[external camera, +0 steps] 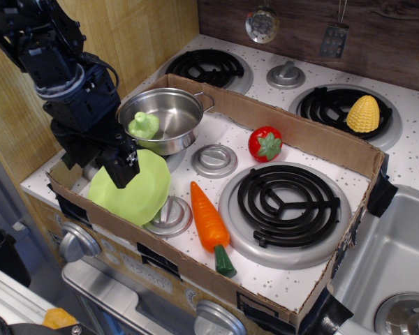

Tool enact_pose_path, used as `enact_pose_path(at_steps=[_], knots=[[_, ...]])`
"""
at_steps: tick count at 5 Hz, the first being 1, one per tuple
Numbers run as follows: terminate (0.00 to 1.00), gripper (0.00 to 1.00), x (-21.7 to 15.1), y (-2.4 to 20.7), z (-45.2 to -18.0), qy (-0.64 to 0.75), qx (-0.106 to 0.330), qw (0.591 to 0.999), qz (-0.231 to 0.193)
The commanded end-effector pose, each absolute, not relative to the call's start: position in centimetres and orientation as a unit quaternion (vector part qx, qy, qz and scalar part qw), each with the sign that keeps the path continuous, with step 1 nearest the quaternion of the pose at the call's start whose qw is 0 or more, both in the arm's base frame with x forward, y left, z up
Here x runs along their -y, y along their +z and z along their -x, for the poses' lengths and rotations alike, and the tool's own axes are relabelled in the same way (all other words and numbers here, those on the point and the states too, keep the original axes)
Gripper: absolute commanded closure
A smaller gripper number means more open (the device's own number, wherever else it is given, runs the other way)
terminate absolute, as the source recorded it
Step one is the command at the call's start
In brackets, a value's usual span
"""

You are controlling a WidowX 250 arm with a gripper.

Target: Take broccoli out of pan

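The pale-green broccoli (144, 125) sits inside the shiny steel pan (174, 105), against its front-left wall, stalk upward. The pan stands at the back left of the cardboard tray. My gripper (98, 166) hangs just left of and in front of the pan, over the left edge of a light-green plate. One black finger (124, 164) shows clearly near the pan's rim, and the other is a dark shape further left. The jaws look spread apart with nothing between them. The gripper is apart from the broccoli.
A tilted light-green plate (136, 188) leans below the pan. An orange carrot (209, 220), a red tomato (265, 143) and a black coil burner (286, 202) lie inside the cardboard tray (300, 136). Yellow corn (363, 114) sits on a rear burner. A sink (391, 258) is at the right.
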State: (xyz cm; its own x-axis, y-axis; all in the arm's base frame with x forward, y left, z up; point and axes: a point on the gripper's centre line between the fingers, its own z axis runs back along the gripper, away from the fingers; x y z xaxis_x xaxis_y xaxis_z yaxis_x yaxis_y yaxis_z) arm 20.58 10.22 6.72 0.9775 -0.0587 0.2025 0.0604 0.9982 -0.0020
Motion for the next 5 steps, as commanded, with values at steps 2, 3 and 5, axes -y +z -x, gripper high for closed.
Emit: enact_pose_path(at_steps=[2, 3, 5], knots=[[0.0, 0.0, -10.7, 8.3, -20.9, -0.047, 0.108, 0.993, -0.007], [0.0, 0.0, -11.3, 10.1, -21.7, -0.055, 0.098, 0.993, -0.029], [0.0, 0.0, -12.4, 12.0, -24.8, -0.091, 0.098, 0.989, -0.058]])
